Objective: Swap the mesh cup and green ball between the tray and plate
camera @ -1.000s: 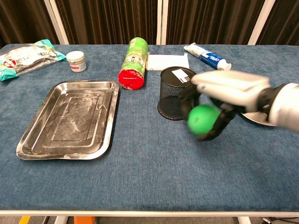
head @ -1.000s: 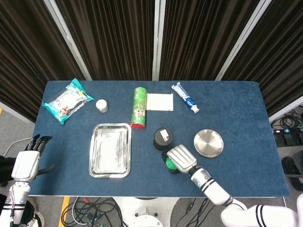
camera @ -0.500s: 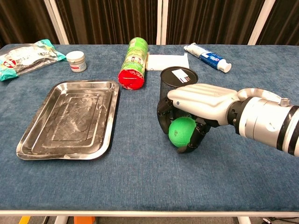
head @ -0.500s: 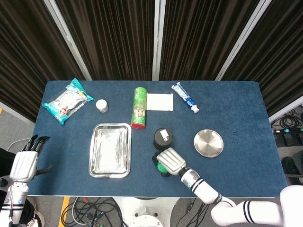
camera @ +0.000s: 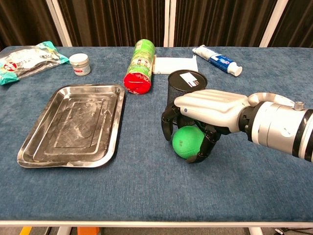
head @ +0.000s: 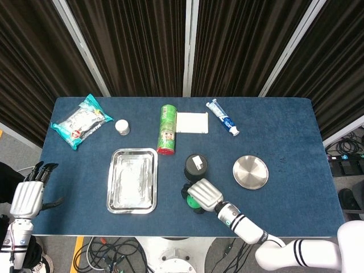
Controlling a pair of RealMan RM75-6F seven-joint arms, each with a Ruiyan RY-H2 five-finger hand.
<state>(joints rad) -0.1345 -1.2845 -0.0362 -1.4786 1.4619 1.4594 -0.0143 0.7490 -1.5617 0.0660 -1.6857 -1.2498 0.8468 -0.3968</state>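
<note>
My right hand (camera: 210, 110) (head: 205, 194) curls over the green ball (camera: 186, 143) (head: 191, 200) and opens to release it on the cloth, just in front of the black mesh cup (camera: 187, 79) (head: 195, 166). The cup stands upright on the table between the steel tray (camera: 68, 122) (head: 132, 181) and the round metal plate (head: 250, 172). Both tray and plate hold nothing. In the chest view my forearm hides the plate. My left hand (head: 28, 196) hangs open off the table's left edge, fingers apart, holding nothing.
A green chips can (head: 168, 128) (camera: 140, 66) lies behind the tray. A white card (head: 191, 122), a toothpaste tube (head: 223, 117), a small white jar (head: 121, 127) and a snack bag (head: 79, 120) line the back of the table.
My right hand has carried the green ball leftward and down, from right of the cup to just in front of it. The left hand has shifted slightly.
</note>
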